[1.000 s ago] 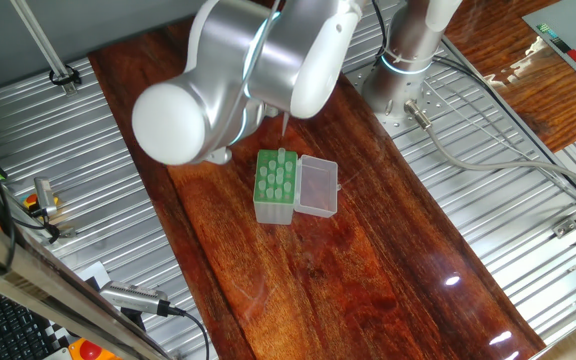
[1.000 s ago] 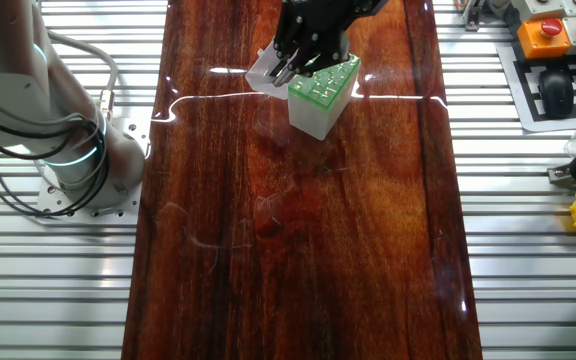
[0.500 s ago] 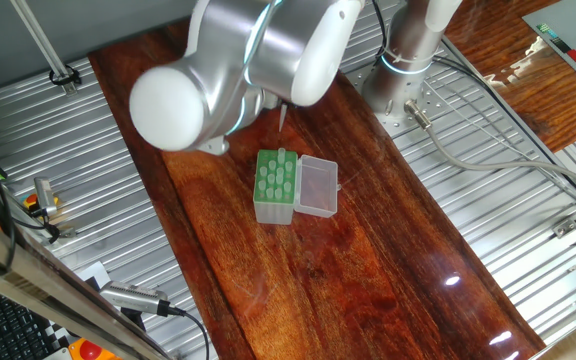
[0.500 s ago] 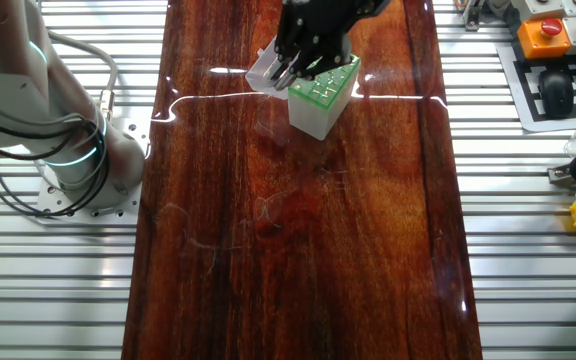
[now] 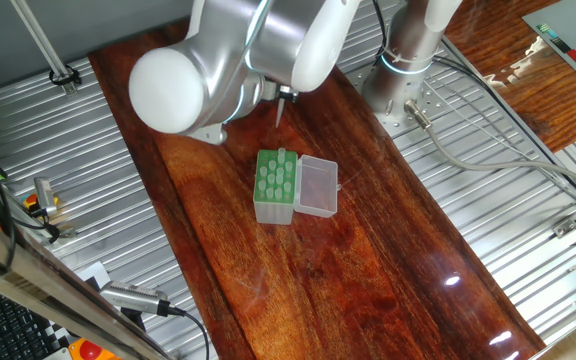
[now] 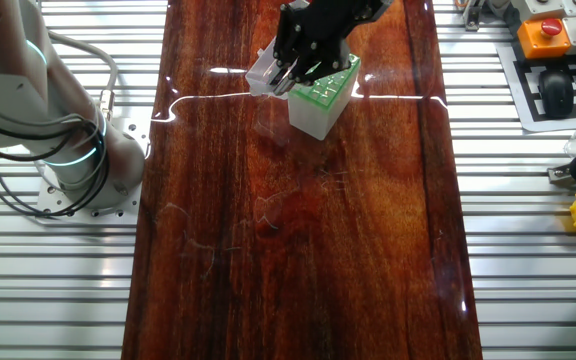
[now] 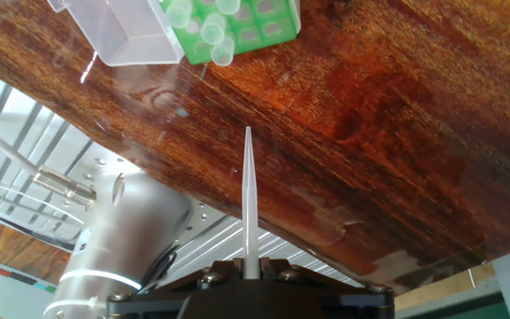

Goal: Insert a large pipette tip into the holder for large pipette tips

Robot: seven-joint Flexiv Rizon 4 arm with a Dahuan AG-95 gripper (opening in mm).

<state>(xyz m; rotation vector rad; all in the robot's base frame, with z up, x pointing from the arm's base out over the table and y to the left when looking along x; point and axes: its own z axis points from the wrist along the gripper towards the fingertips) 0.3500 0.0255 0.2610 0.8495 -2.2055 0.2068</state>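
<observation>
Only hand view gives me large pipette tip (image 7: 248,199) whole: thin translucent cone, point aimed at bare wooden table (image 7: 388,115), base clamped in gripper (image 7: 251,268). Holder (image 7: 237,25) sits at frame top, pale green, round holes, several tips already seated (clear lid (image 7: 120,31) hinged open beside it). From one fixed view, arm (image 5: 228,55) hides fingers; tip (image 5: 280,110) hangs above table, beyond holder (image 5: 275,186).
</observation>
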